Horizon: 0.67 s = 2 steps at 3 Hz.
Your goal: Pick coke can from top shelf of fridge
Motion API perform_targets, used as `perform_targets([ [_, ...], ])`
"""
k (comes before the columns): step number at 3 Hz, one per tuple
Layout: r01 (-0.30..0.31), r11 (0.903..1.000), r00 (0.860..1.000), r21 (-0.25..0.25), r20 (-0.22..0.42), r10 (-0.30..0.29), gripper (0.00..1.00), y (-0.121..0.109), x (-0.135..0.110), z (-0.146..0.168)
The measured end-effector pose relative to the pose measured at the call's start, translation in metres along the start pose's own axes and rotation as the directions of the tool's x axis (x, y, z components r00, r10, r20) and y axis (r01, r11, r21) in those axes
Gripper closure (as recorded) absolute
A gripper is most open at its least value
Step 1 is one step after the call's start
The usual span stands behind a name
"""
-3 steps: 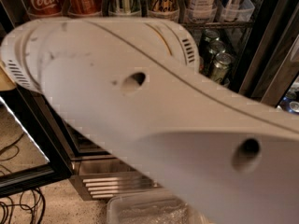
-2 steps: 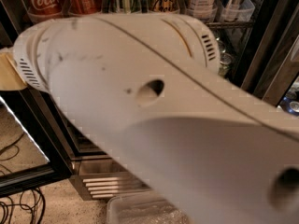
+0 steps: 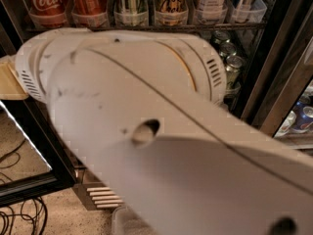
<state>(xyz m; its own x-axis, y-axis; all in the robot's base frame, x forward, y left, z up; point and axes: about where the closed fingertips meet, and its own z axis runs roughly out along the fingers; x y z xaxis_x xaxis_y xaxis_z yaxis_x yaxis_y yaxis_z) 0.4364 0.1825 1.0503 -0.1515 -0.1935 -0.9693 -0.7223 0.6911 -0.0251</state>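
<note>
Nearest us, our white arm (image 3: 161,131) fills most of the view. The claw is mostly out of sight, only its beige end showing at the far left edge, so we cannot tell whether it is spread or pressed together. Low past the arm shows the ribbed grille (image 3: 102,196) of the fridge (image 3: 266,72). Farther back, on the top shelf (image 3: 234,27), the coke can (image 3: 45,1) stands upright in a clear tray (image 3: 46,19) at far left, just beside an orange-red can (image 3: 90,1).
</note>
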Motion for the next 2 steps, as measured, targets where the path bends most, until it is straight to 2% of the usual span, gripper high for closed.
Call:
perform_targets([
  [1, -0.055, 0.9954, 0.998, 0.079, 0.042, 0.052, 0.00, -0.024, 0.020, -0.005],
  [2, -0.071, 0.9866, 0.994, 0.147, 0.092, 0.058, 0.00, -0.051, 0.032, -0.011],
])
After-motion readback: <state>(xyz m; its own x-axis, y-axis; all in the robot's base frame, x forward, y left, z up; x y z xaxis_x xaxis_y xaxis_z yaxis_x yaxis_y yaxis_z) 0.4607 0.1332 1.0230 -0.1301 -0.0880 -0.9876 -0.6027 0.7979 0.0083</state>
